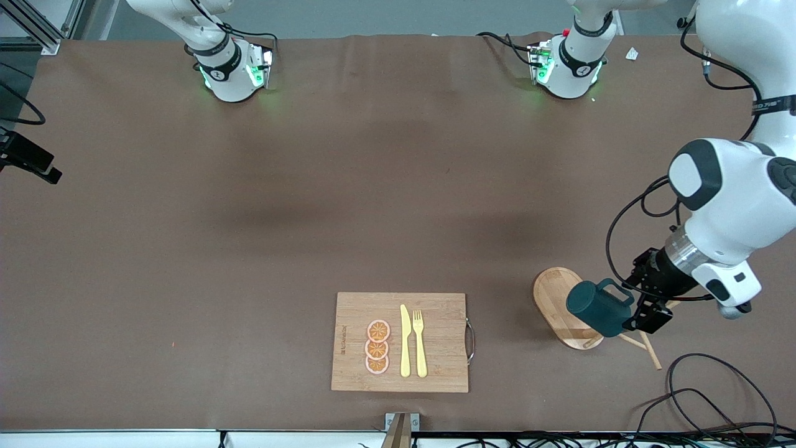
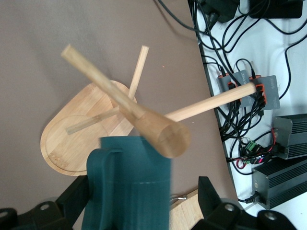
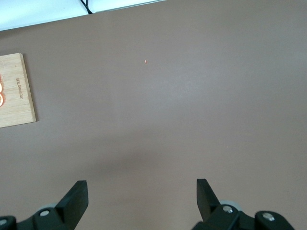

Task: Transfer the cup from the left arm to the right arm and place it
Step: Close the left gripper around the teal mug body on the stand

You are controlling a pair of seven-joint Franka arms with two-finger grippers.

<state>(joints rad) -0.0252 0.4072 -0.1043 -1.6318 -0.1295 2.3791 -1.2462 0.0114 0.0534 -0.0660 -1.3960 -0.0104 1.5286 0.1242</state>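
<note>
The left claw [image 1: 640,314] has the cup [image 1: 600,308] between its open fingers [image 2: 211,199], tipped on its side in the air over the oval wooden stand [image 1: 559,305] and its pegs [image 2: 211,101], close to the counter [image 1: 249,249] edge at the left arm's end. Wide bare counter lies between that claw and the cutting board [image 1: 401,342]. The cup's lower body is cut off in the left wrist view. The right claw [image 3: 141,199] waits with fingers spread, empty, over bare counter; it is at the far left edge of the front view.
</note>
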